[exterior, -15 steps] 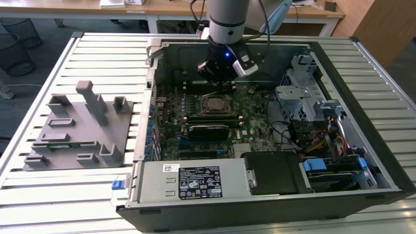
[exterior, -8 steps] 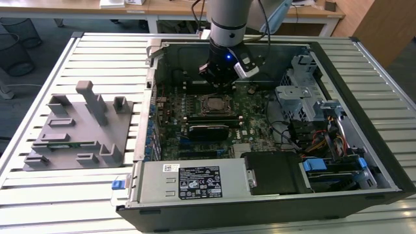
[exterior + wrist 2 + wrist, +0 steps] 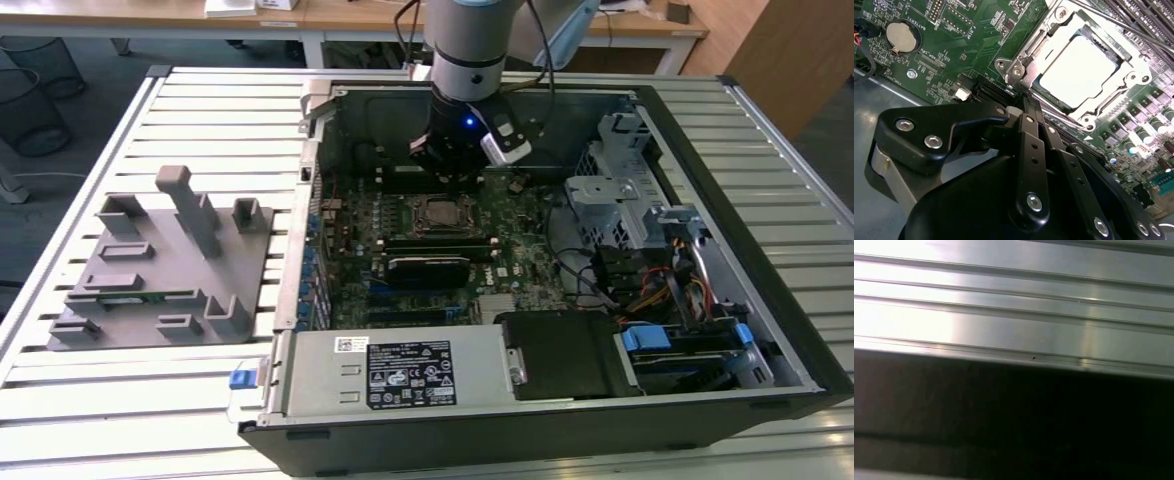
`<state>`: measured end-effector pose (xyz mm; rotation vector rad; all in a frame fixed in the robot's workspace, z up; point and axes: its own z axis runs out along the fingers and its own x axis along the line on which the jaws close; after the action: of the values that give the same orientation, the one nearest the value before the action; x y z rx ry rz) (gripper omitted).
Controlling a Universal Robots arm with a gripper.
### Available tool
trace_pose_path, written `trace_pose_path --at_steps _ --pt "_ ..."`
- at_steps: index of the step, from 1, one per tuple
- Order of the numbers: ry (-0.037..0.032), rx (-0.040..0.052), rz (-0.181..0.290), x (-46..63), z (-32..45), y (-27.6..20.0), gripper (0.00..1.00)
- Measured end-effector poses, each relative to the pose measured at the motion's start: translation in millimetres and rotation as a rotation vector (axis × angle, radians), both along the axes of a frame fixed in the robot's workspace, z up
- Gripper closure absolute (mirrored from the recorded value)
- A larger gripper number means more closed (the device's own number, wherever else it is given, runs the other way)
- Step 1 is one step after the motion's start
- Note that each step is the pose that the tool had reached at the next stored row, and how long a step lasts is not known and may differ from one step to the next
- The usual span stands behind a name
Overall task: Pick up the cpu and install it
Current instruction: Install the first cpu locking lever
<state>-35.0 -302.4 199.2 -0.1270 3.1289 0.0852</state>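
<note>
CPU (image 3: 1081, 72) sits flat in the socket frame (image 3: 1134, 65) on the motherboard (image 3: 979, 30), its bright metal top facing up and washed pale by the light in the second wrist view. The frame's silver rim surrounds it on all sides, with screws at the frame's corners. In the exterior view the socket (image 3: 439, 213) lies near the middle of the motherboard (image 3: 527, 255), inside the open computer case (image 3: 561, 415).

The gripper (image 3: 1026, 102) hangs just beside the socket frame. Its black links converge to a narrow tip at the frame's corner, and the jaws look pressed together with nothing between them. They do not touch the CPU. In the exterior view the gripper (image 3: 454, 160) sits at the end of the grey arm (image 3: 467, 45), just behind the socket, towards the case's far wall, with a blue light glowing on its wrist.

A round coin battery (image 3: 900, 37) lies on the motherboard well apart from the socket. Dark memory slots (image 3: 434, 245) run just in front of the socket, and a power supply (image 3: 387, 370) with a label fills the case's near edge. A bundle of coloured cables (image 3: 641, 285) lies to the exterior view's right of the socket.

The case rests on a ribbed metal counter (image 3: 187, 110). A grey parts fixture (image 3: 160, 265) with upright posts stands on the counter, outside the case on the exterior view's left. The first wrist view shows pale metal ribs (image 3: 1014, 305) above a dark band.
</note>
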Motion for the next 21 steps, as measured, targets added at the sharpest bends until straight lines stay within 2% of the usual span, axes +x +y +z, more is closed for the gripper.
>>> trace_pose_path --at_steps 8,16,18,21 --pt "0.0002 0.0002 0.0 0.2 -0.8 0.0 0.89" --pt "0.0018 -0.0003 0.0 0.3 2.0 0.0 0.89" --pt "0.002 -0.0048 0.0 0.3 1.9 0.0 0.89" --pt "0.003 -0.0174 0.0 0.2 1.1 -0.1 0.89"
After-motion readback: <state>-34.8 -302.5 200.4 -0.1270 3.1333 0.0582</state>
